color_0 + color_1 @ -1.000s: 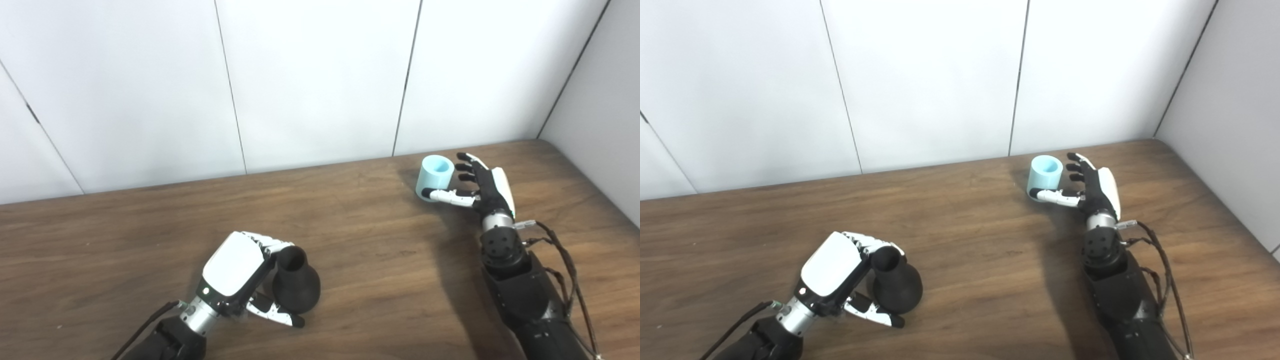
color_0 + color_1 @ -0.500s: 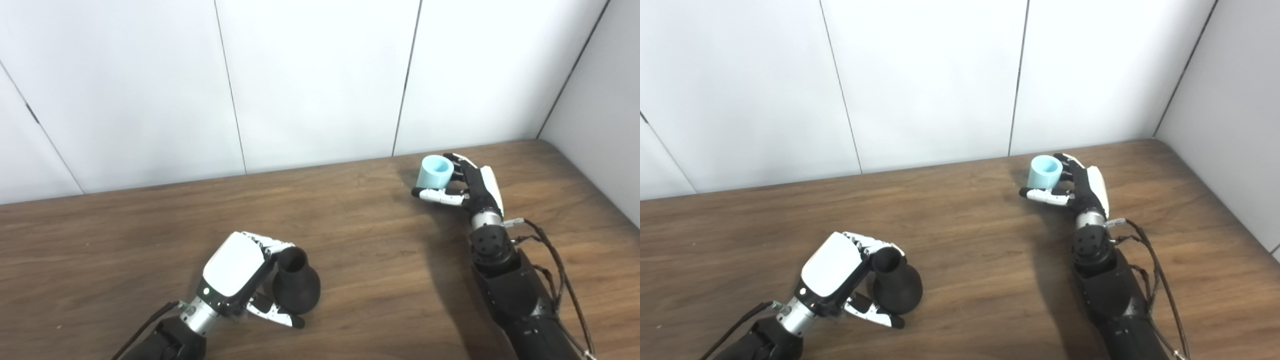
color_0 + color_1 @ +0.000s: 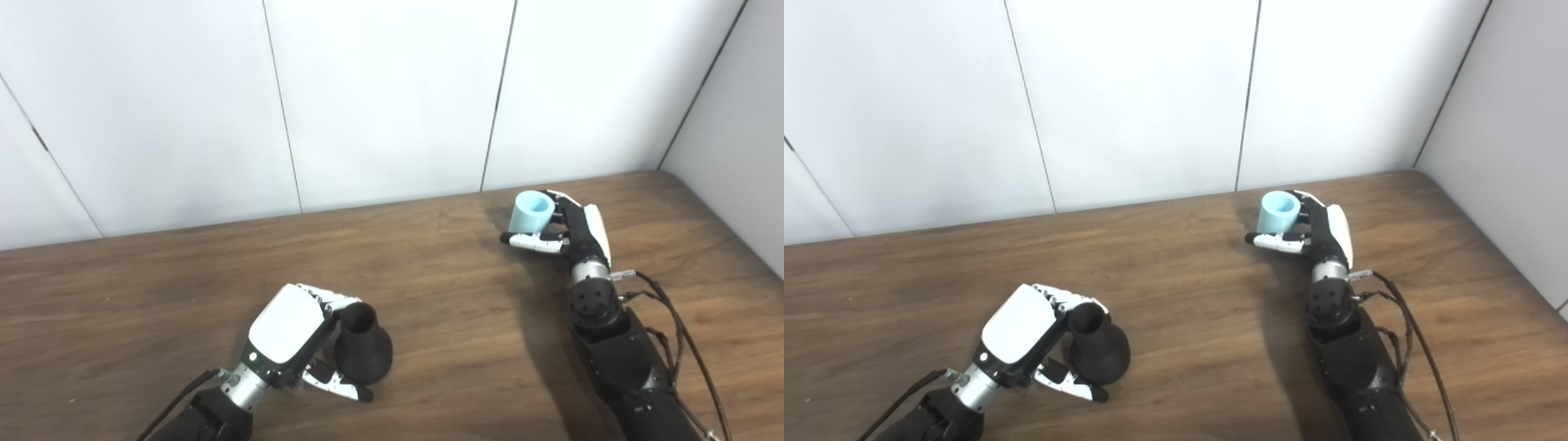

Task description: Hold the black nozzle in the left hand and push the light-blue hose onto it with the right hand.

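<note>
The black nozzle, a flask-shaped piece with its open neck up, stands on the wooden table at the lower left. My left hand is wrapped around its neck and left side, thumb curled under its base. At the far right a short light-blue hose piece, open end up, sits in my right hand. The fingers are closed round its far side and the thumb lies across its near bottom edge. The hose piece stands on the table.
White wall panels rise directly behind the table's far edge, and a side wall closes the right corner. Bare wood lies between the two hands. Cables run along my right forearm.
My right hand has closed its fingers around the light-blue hose piece and shifted a little to the left, while the piece has stayed nearly in place. The left hand and the nozzle have stayed put.
</note>
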Available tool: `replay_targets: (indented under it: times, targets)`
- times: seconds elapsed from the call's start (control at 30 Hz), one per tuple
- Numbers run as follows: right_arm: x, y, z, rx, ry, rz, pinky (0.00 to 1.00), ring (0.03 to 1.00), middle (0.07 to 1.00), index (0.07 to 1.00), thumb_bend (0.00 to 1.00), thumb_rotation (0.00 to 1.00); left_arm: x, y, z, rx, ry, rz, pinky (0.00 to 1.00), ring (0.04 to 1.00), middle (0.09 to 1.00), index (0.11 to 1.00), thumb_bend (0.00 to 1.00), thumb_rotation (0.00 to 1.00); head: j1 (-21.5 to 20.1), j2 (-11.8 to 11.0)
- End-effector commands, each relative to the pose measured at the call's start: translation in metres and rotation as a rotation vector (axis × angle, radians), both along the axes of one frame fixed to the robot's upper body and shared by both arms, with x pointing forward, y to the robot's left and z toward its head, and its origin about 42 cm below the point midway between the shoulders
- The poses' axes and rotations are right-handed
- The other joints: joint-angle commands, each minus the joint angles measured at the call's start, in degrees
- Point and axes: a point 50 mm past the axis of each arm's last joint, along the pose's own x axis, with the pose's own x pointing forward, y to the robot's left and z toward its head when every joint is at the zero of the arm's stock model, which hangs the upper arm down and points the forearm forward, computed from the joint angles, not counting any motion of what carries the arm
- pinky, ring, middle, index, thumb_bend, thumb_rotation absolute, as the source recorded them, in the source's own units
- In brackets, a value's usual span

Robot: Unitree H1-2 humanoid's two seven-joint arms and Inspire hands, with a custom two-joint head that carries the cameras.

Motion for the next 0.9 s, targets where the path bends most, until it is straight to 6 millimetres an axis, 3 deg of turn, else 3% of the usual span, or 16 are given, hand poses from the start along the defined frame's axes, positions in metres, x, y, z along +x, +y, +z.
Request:
replay_targets:
  times: [0.0, 0.03, 0.07, 0.17, 0.87]
  targets:
    - [0.0169, 0.0148, 0.0219, 0.008, -0.108, 0.024, 0.53, 0.601, 0.639, 0.631, 0.83, 0.07, -0.1024, 0.0207, -0.1158, 0.057, 0.341, 0.053, 0.25, 0.324, 0.412, 0.527, 0.51, 0.0, 0.0, 0.1]
    - [0.0171, 0.015, 0.0214, 0.011, -0.117, 0.013, 0.48, 0.555, 0.601, 0.562, 0.68, 0.1, -0.1024, 0.0208, -0.1157, 0.058, 0.343, 0.053, 0.26, 0.33, 0.415, 0.528, 0.51, 0.0, 0.0, 0.1]
    - [0.0172, 0.0151, 0.0209, 0.012, -0.125, 0.005, 0.44, 0.509, 0.546, 0.524, 0.61, 0.05, -0.1024, 0.0208, -0.1155, 0.059, 0.343, 0.052, 0.26, 0.332, 0.416, 0.528, 0.51, 0.0, 0.0, 0.1]
    - [0.0172, 0.0154, 0.0192, 0.007, -0.143, -0.01, 0.38, 0.431, 0.467, 0.511, 0.53, 0.0, -0.1022, 0.0207, -0.115, 0.059, 0.343, 0.051, 0.26, 0.333, 0.417, 0.528, 0.52, 0.0, 0.0, 0.1]
    - [0.0106, 0.0189, 0.0197, 0.011, -0.151, 0.0, 0.39, 0.441, 0.462, 0.514, 0.52, 0.0, -0.1015, 0.0193, -0.1173, 0.067, 0.342, 0.048, 0.25, 0.315, 0.409, 0.527, 0.51, 0.0, 0.3, 0.3]
